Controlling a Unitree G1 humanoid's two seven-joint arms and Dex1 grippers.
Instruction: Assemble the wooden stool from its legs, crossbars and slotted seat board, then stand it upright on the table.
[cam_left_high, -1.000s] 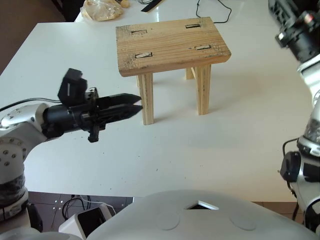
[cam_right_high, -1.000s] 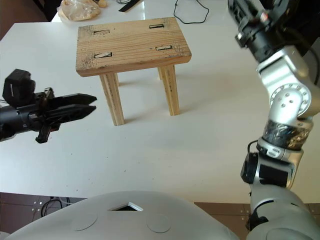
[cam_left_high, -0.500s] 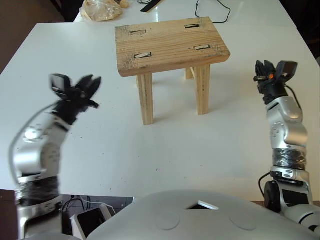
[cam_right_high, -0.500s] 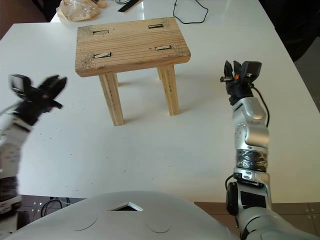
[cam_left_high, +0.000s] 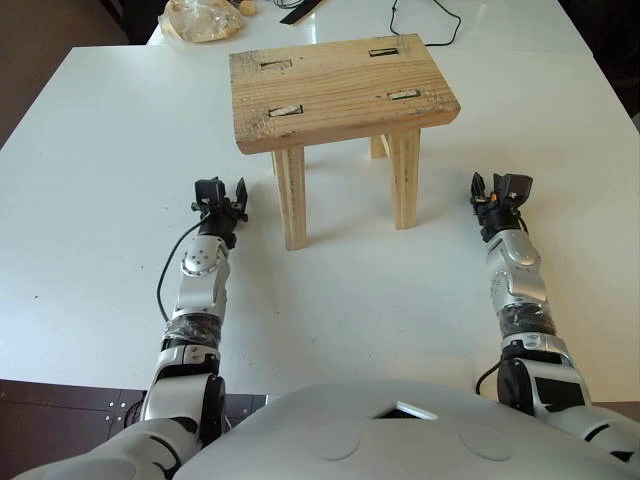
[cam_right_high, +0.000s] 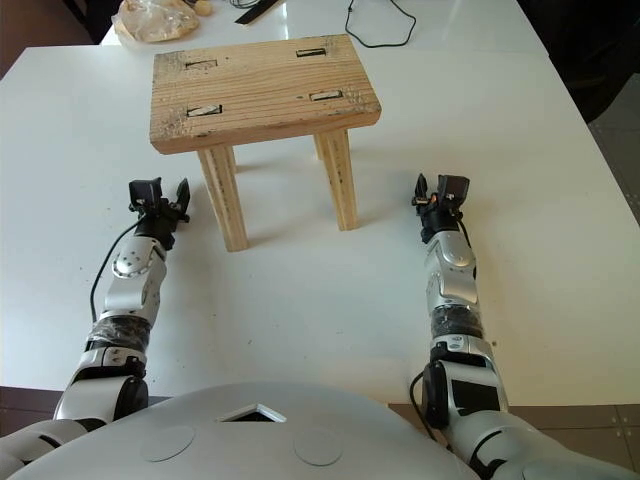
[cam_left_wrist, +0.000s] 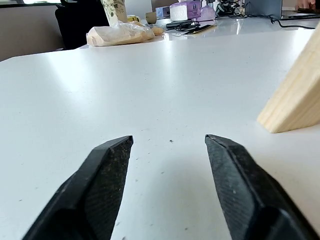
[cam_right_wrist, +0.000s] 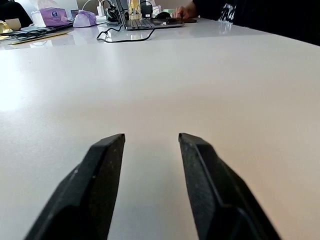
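Observation:
The wooden stool (cam_left_high: 340, 95) stands upright on the white table (cam_left_high: 100, 150), its slotted seat board on top and its legs under it. My left gripper (cam_left_high: 221, 189) lies low on the table just left of the stool's front left leg (cam_left_high: 291, 200), open and empty. That leg's foot (cam_left_wrist: 295, 100) shows in the left wrist view beside the gripper (cam_left_wrist: 169, 140). My right gripper (cam_left_high: 497, 187) rests on the table to the right of the stool, open with nothing between its fingers (cam_right_wrist: 200, 165).
A crumpled plastic bag (cam_left_high: 205, 18) and a black cable (cam_left_high: 425, 25) lie at the table's far edge behind the stool. Small objects and a laptop (cam_right_wrist: 145, 20) sit on a farther table.
Both arms have come down from raised poses and now lie stretched forward on the table, one on each side of the stool. The stool has not moved.

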